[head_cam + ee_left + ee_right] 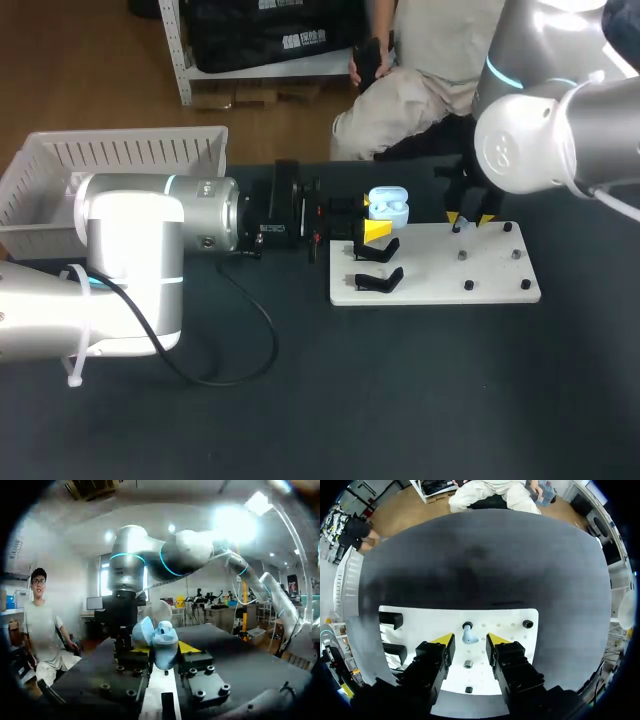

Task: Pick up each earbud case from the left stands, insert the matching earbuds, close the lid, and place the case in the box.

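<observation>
Pale-blue plastic earbud case (161, 641), lid open, clamped in left gripper (165, 650) by the black stands (379, 283). Right gripper (470, 640) spread open around a blue earbud (468, 633) on the white pegboard (512, 652), not touching it. Judged late: insertion, closing and boxing remain.

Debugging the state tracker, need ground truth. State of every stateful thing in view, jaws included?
earbud case: lid open, off the stands, held in the left jaws.
left jaws: shut on the case.
right jaws: open, one either side of the earbud, not gripping.
earbud: upright on its peg on the white board.
stands: both bare.
box: no case visible inside, partly hidden.
</observation>
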Tool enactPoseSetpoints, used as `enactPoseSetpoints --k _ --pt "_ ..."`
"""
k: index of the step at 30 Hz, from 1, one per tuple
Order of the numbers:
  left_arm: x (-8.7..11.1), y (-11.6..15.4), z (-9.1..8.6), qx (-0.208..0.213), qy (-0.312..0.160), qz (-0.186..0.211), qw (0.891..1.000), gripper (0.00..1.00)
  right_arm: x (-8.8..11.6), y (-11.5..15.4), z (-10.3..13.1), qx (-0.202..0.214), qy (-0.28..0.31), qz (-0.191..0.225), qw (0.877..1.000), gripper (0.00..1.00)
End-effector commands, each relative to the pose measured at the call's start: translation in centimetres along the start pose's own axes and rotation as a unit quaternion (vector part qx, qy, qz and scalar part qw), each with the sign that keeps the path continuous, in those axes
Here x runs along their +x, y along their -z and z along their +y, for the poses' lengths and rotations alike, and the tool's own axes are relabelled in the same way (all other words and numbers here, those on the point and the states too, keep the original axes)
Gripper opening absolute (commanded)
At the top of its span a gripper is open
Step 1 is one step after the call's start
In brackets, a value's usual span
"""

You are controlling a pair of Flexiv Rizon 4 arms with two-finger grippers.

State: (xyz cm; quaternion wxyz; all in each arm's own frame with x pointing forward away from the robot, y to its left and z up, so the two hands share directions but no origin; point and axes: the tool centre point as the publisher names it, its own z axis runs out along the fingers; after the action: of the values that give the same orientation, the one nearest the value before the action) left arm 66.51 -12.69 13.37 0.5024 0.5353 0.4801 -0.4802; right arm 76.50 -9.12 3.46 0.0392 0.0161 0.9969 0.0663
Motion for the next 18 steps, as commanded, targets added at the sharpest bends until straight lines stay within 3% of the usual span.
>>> enactPoseSetpoints --k 1,8,18 --pt "0.06 -0.08 -0.08 -0.003 -0.001 -0.001 1.000 0.00 -0.08 -0.13 -0.20 -0.001 -0.002 0.001 1.000 0.38" --pt "0.06 -0.08 -0.08 -0.003 -0.001 -0.001 1.000 0.00 -0.08 -0.23 -0.32 -0.004 -0.005 0.002 1.000 0.31" --pt "0.06 -0.08 -0.08 -0.003 -0.001 -0.001 1.000 0.00 -0.28 -0.67 -0.13 -0.006 -0.005 0.007 1.000 0.29"
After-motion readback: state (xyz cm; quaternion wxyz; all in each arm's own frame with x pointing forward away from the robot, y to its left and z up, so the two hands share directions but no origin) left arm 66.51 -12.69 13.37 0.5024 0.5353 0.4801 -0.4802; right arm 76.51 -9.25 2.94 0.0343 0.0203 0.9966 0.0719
